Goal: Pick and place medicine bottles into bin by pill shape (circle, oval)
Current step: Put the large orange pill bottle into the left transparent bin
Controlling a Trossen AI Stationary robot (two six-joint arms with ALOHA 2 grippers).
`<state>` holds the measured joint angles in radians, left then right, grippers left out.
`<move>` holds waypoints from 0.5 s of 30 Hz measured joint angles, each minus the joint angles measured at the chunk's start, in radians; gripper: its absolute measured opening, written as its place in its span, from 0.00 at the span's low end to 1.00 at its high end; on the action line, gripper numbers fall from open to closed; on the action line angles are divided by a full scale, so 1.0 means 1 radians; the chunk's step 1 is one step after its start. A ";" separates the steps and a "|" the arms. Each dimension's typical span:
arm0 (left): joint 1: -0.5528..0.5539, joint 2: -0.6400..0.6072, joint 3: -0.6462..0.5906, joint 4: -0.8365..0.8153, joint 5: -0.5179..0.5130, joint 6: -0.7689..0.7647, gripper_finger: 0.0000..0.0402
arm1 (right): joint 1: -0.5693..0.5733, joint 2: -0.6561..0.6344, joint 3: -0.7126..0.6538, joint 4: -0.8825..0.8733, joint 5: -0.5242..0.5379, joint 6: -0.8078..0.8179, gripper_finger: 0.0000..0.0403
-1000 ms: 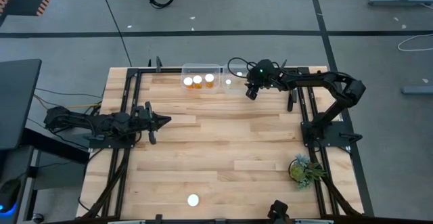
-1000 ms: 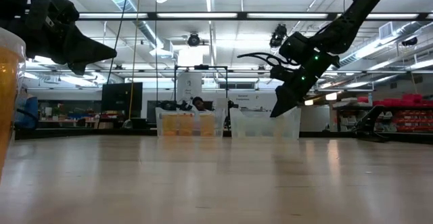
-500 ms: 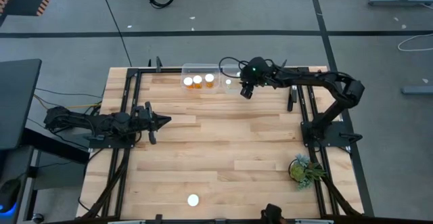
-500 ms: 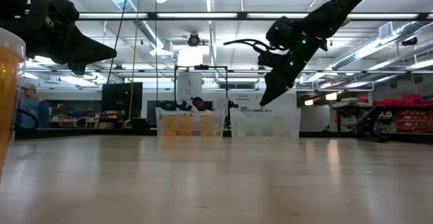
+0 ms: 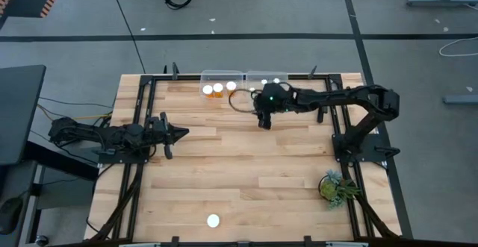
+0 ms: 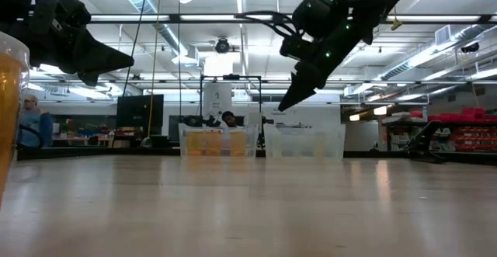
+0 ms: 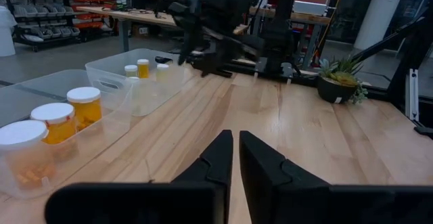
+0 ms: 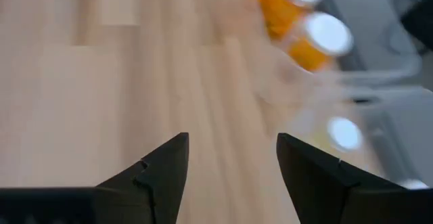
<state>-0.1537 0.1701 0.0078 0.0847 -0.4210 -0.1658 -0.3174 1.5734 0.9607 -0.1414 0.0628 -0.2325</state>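
While its jaws gape wide and empty, the right gripper [image 5: 263,122] hangs above the surface [image 5: 246,165] near two bins [image 5: 222,77] holding medicine bottles [image 5: 217,89]; the left gripper's [image 5: 178,133] jaws are pressed together.

Two clear bins [image 5: 222,75] sit side by side at the table's far edge. One bin holds three pill bottles [image 5: 218,89]; the other bin [image 5: 267,75] shows three white caps [image 5: 275,81]. One more bottle [image 5: 213,220] stands alone near the front edge. One potted plant [image 5: 335,187], two arms
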 joint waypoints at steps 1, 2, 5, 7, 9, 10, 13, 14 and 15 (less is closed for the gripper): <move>0.000 0.000 0.000 0.000 0.000 0.000 0.08 | 0.017 0.000 0.000 0.003 0.000 -0.002 0.57; 0.000 0.000 0.000 0.000 0.000 0.000 0.08 | 0.034 0.000 0.000 0.008 0.000 -0.002 0.57; 0.000 0.000 0.000 0.000 0.000 0.000 0.07 | 0.079 0.000 0.000 0.016 0.000 -0.002 0.57; 0.000 0.000 0.000 0.000 0.000 0.000 0.06 | 0.104 0.000 0.000 0.025 0.000 -0.002 0.57; 0.000 0.000 0.000 0.000 0.000 0.000 0.06 | 0.128 0.000 0.000 0.031 0.000 0.003 0.57; 0.000 0.000 0.000 0.000 0.000 0.000 0.06 | 0.140 0.000 0.000 0.034 0.000 0.009 0.57; 0.000 0.000 0.000 0.000 0.000 0.000 0.06 | 0.173 0.000 0.000 0.043 -0.016 0.025 0.57; 0.000 0.000 0.000 0.000 0.000 0.000 0.06 | 0.184 0.000 0.000 0.044 -0.023 0.029 0.57; 0.000 0.000 0.000 0.000 0.000 0.000 0.07 | 0.195 0.000 0.000 0.045 -0.028 0.034 0.57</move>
<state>-0.1539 0.1701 0.0078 0.0845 -0.4210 -0.1658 -0.1222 1.5732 0.9604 -0.0964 0.0346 -0.1986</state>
